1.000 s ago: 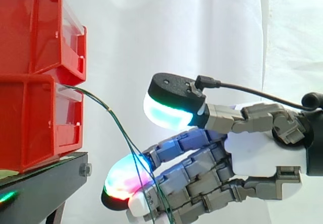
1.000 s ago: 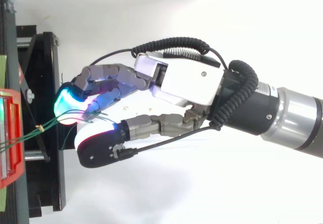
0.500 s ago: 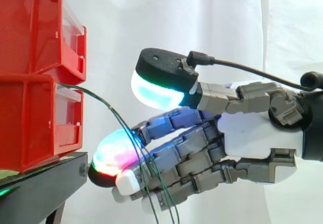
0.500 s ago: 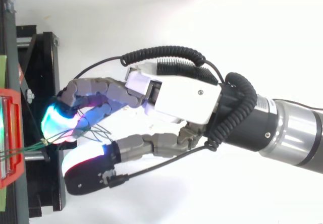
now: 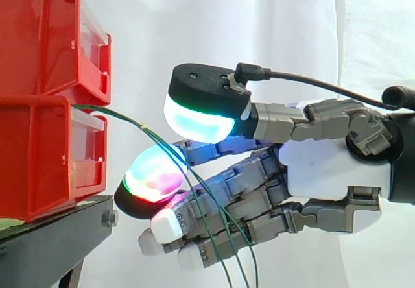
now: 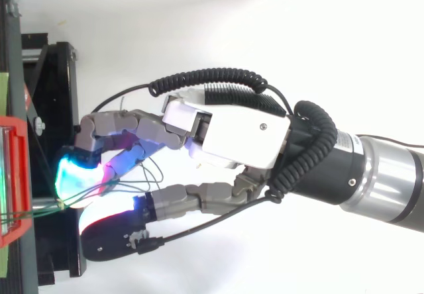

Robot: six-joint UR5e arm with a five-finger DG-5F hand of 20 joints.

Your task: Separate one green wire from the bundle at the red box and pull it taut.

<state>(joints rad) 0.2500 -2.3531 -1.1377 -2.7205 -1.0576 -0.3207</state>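
White curtain (image 5: 259,22) behind, green wires (image 5: 123,118) drape across the hand's (image 5: 324,171) fingers (image 5: 259,200).

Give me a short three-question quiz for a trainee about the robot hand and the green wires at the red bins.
1. True or false: the green wires leave the upper red bin.
2. In the side view, the hand's thumb pad is: A) above the finger pads, apart from them; B) pressed onto them; C) below them.
3. Fill in: the bins rest on a black ____.
Key: 1 false, they leave the lower red bin; 2 A; 3 stand.
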